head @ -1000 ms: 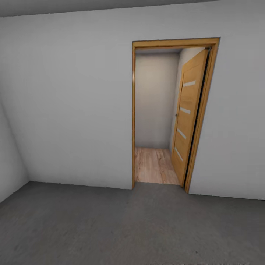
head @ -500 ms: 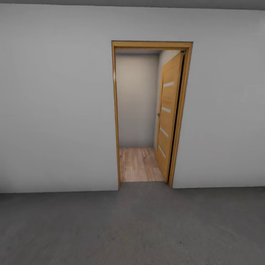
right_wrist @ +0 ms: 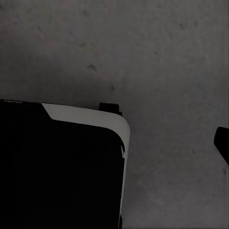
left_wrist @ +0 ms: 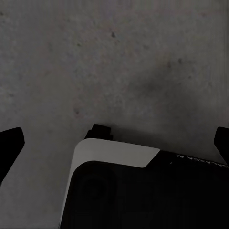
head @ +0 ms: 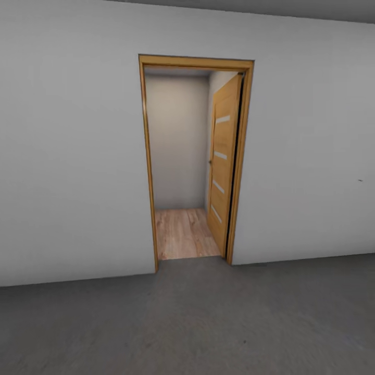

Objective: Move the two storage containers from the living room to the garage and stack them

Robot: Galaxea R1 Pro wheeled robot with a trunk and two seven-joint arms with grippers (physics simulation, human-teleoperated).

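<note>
Over the dark grey concrete floor (head: 208, 323) of the garage, both arms hang low, wrist cameras aimed straight down. Left tool (left_wrist: 114, 143): fingertips (left_wrist: 10, 143) at opposite frame edges, spread wide, nothing between them. Right tool: one dark fingertip (right_wrist: 222, 140) visible; cannot tell if apart or together. Ahead, orange door (head: 223, 161) swung open in a wooden frame (head: 148, 161); pale plank flooring (head: 185, 234) beyond. Robot's black-and-white base (left_wrist: 143, 191) beneath each wrist.
</note>
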